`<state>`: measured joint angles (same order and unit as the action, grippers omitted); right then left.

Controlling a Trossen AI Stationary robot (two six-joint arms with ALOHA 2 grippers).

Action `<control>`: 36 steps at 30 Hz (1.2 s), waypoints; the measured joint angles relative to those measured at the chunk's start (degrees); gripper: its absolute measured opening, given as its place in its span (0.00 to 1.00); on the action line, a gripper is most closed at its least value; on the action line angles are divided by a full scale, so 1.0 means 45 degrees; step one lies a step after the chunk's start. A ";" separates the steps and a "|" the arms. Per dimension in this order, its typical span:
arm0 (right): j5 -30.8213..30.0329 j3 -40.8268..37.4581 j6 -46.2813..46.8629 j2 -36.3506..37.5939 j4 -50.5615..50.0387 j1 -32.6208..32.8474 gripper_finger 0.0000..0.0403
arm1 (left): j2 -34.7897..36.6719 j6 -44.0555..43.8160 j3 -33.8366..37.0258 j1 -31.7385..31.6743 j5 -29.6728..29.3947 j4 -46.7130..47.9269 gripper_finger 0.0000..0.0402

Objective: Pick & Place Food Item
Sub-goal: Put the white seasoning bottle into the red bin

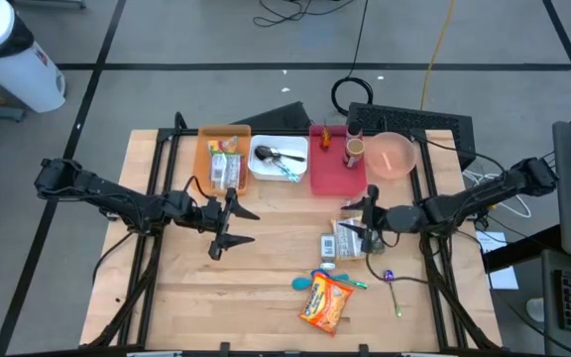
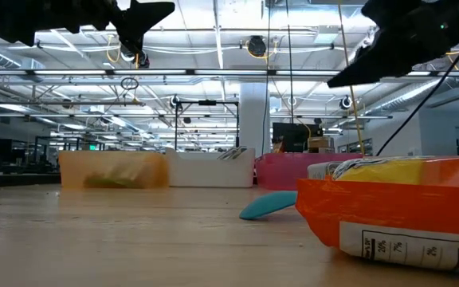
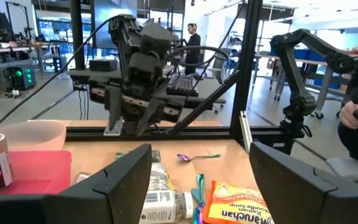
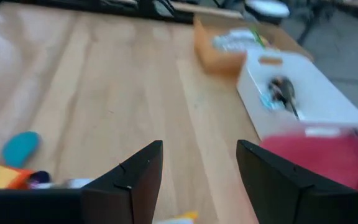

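Observation:
An orange ramen pack lies flat near the table's front edge; it also shows in the low view and the left wrist view. A white food packet lies flat just behind it, also in the left wrist view. My right gripper hangs open and empty above the table, next to this packet; in its wrist view bare wood and the corner of a packet show between the fingers. My left gripper is open and empty above mid-table, its fingers pointing toward the right arm.
Along the far edge stand an orange bin with packets, a white bin with a spoon, a red bin with a can, and a pink bowl. A blue spoon and a purple spoon lie near the ramen.

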<state>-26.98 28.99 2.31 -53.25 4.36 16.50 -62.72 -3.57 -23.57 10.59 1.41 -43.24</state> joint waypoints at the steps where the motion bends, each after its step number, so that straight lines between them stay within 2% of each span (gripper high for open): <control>1: -0.0001 0.0000 0.0220 0.0000 -0.0209 -0.0143 0.49 | 0.0000 0.0031 0.0000 0.0000 0.0003 0.0022 0.68; 10: 0.0127 0.0005 0.0577 0.0000 -0.0534 -0.0594 0.49 | 0.0000 0.0345 0.0000 -0.0005 -0.0010 0.0044 0.68; 15: 0.1966 0.0005 0.0595 -0.0005 -0.0418 -0.0584 0.49 | 0.0000 0.0435 0.0000 -0.0005 -0.0010 0.0044 0.68; 22: 0.3656 0.0008 0.0630 -0.0072 0.0404 -0.0584 0.49 | 0.0000 0.0423 0.0000 -0.0005 -0.0010 0.0352 0.68; 28: 0.5509 0.0014 0.1681 -0.0217 0.0407 -0.0565 0.49 | -0.0005 0.0335 0.0000 -0.0015 -0.0020 0.0909 0.68; 33: 0.6386 0.0019 0.1988 -0.0642 0.0994 -0.0560 0.49 | -0.0005 0.0132 0.0000 -0.0015 -0.0326 0.0953 0.68; 36: 0.6389 0.0024 0.1869 -0.1002 0.1064 -0.0560 0.49 | -0.0005 0.0109 0.0000 -0.0015 -0.0340 0.1019 0.68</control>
<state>1.77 29.10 10.72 -57.76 9.15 13.98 -62.74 -3.08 -23.57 10.52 -0.12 -38.66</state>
